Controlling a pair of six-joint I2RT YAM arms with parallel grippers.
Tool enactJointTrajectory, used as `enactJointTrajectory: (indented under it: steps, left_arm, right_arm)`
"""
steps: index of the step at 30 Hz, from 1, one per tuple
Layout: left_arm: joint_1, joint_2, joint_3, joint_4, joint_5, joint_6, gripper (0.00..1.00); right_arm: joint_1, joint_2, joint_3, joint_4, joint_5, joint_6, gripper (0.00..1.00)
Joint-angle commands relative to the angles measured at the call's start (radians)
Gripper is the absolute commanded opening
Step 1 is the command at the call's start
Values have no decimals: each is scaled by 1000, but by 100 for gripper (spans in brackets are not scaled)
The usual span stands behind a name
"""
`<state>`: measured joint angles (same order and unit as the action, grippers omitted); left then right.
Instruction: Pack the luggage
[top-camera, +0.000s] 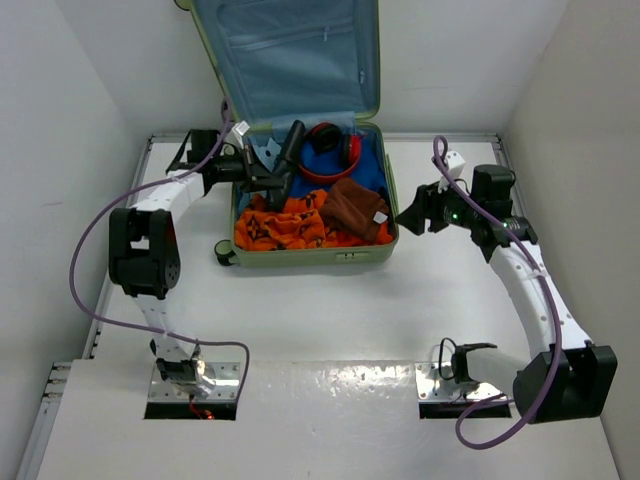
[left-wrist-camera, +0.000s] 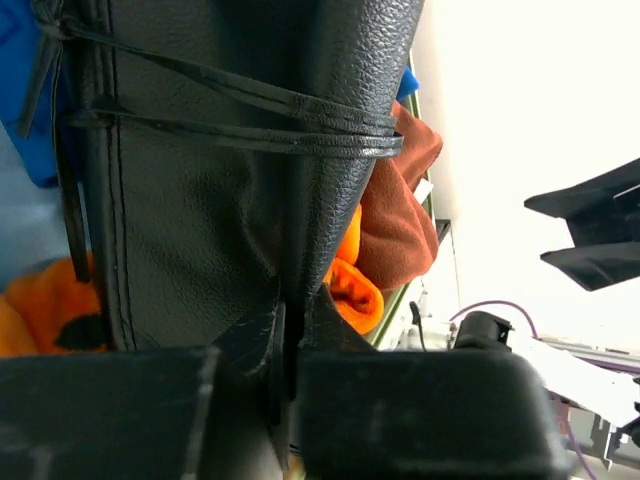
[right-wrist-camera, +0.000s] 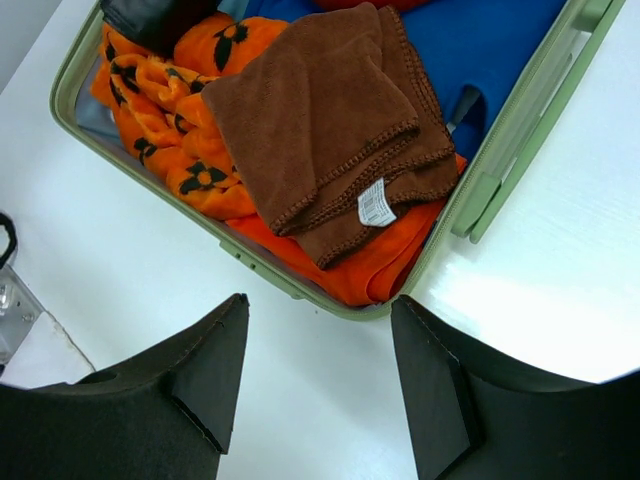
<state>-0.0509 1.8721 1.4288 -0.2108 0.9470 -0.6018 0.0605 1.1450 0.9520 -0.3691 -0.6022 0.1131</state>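
The pale green luggage (top-camera: 310, 259) lies open at the table's back, its blue-lined lid (top-camera: 290, 55) standing upright. Inside are an orange patterned cloth (top-camera: 285, 228), a brown towel (top-camera: 352, 205), a blue cloth (top-camera: 372, 165) and red headphones (top-camera: 335, 150). My left gripper (top-camera: 262, 180) is over the case's left side, shut on the edge of a black leather pouch (top-camera: 293, 145) wrapped with a cord (left-wrist-camera: 240, 135). My right gripper (top-camera: 410, 218) is open and empty, just right of the case's front right corner (right-wrist-camera: 478, 192); the towel (right-wrist-camera: 320, 130) lies ahead of it.
White walls close in the table on the left, back and right. Small black wheels (top-camera: 225, 252) stick out at the case's front left. Purple cables loop from both arms. Metal mounting plates (top-camera: 195, 385) sit at the near edge.
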Motion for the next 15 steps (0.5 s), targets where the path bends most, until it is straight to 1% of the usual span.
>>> enactJointTrajectory:
  steps: [1, 2, 4, 5, 6, 7, 8, 10, 11, 12, 13, 14, 15]
  left_arm:
    - [17, -8, -2, 117, 20, -63, 8]
    - [17, -8, -2, 117, -6, -53, 13]
    - [28, -22, -2, 93, -60, -53, 15]
    - [37, -34, -2, 64, -126, -32, 15]
    - [37, -43, -11, 44, -158, -18, 10]
    - [37, -57, -31, -10, -213, 0, 6]
    - [37, -82, -54, -10, -234, 0, 0]
    - [23, -192, -97, 11, -298, 0, 0]
    - [2, -233, -138, 27, -365, 0, 0]
    - [-9, -298, -152, 37, -398, 0, 0]
    - [-24, -319, -153, 37, -434, 10, 0]
    - [-41, -329, -153, -4, -474, 19, 0]
    - [-79, -329, -133, -25, -534, 29, 0]
  right_arm:
    - [-5, -13, 11, -4, -24, -7, 58]
    - [-4, -8, 11, -5, -24, -7, 58]
    - [-8, -5, 21, -7, -22, -7, 58]
    - [-8, -4, 22, -8, -22, -9, 58]
    - [-8, -1, 24, 13, -22, -9, 58]
    - [-8, -1, 25, -7, -24, -7, 58]
    - [-8, 2, 27, -5, -25, -7, 58]
    - [-8, -2, 24, -7, -25, -7, 58]
    - [-7, -1, 21, -5, -25, -6, 58]
    - [-7, -7, 21, -2, -25, -4, 58]
    - [-7, -5, 16, -1, -25, 0, 58]
    - [-8, -5, 13, 5, -27, 0, 58]
    - [-5, -8, 11, 7, -30, 3, 58]
